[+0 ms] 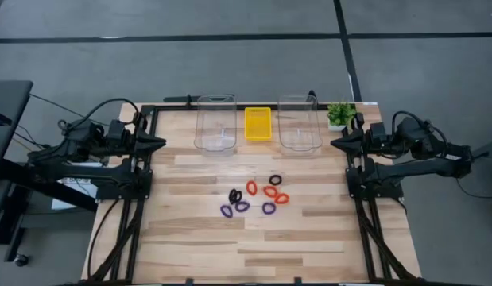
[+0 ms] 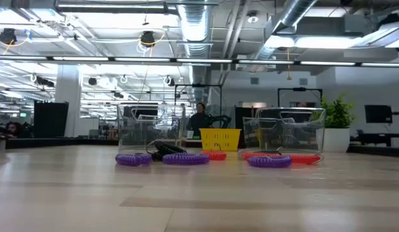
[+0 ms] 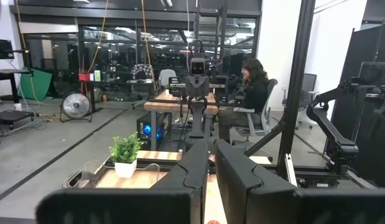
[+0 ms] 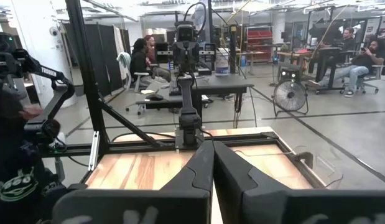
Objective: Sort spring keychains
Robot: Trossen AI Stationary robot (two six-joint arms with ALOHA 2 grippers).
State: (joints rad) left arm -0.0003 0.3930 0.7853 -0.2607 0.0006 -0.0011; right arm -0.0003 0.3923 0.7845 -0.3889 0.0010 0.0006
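Sorting not started, we're judging.
We're seeing all spring keychains (image 1: 253, 199) lying mid-surface; left claw (image 1: 160, 143) and right claw (image 1: 335, 143) both resting together, empty.

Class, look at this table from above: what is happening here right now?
Nothing is being handled yet. The small coiled spring keychains, in orange-red, purple and black, lie loose together on the wooden table. Behind them stand two clear plastic bins, both looking empty, with a yellow tray between. The left gripper and right gripper wait shut at the table's sides.
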